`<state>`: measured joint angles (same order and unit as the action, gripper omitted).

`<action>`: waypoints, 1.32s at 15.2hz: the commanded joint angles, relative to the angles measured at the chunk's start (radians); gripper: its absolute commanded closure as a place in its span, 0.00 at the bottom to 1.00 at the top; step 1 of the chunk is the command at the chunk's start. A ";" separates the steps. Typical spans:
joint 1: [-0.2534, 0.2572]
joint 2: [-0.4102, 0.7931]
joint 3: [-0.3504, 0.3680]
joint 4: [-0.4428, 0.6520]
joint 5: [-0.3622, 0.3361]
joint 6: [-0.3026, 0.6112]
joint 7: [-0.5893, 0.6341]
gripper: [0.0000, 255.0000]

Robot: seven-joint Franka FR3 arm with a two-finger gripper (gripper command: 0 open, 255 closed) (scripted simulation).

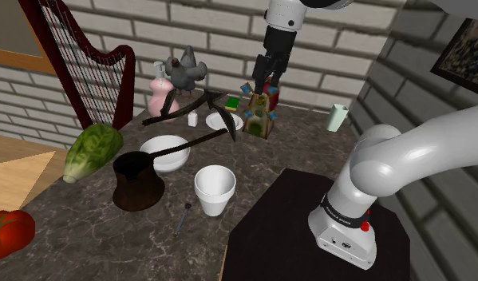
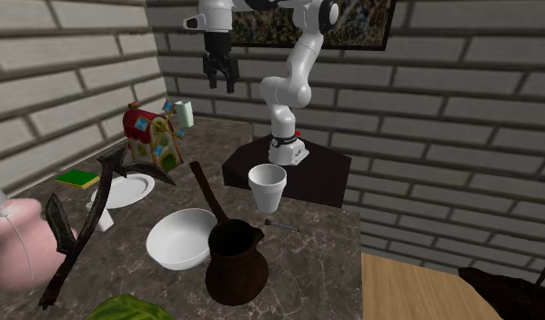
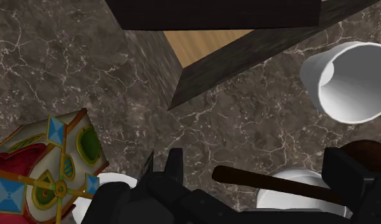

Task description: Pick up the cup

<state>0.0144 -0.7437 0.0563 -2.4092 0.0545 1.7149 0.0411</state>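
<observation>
A white cup (image 1: pixel 215 189) stands upright on the dark marbled desk (image 1: pixel 93 231), just beside the black stand (image 1: pixel 285 215). A brown long-handled pot (image 1: pixel 137 187) and a white bowl (image 1: pixel 169 164) sit to the shoulder view's left of it. Farther back, the end effector (image 1: pixel 268 82) hangs above a colourful toy house (image 1: pixel 259 112) — fingers apart, holding nothing, well apart from the cup.
</observation>
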 commanded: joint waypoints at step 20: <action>0.161 0.285 0.204 -0.329 0.271 0.593 0.157 0.00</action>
<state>0.1642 -0.4945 0.2446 -2.7397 0.3085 2.2708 0.1868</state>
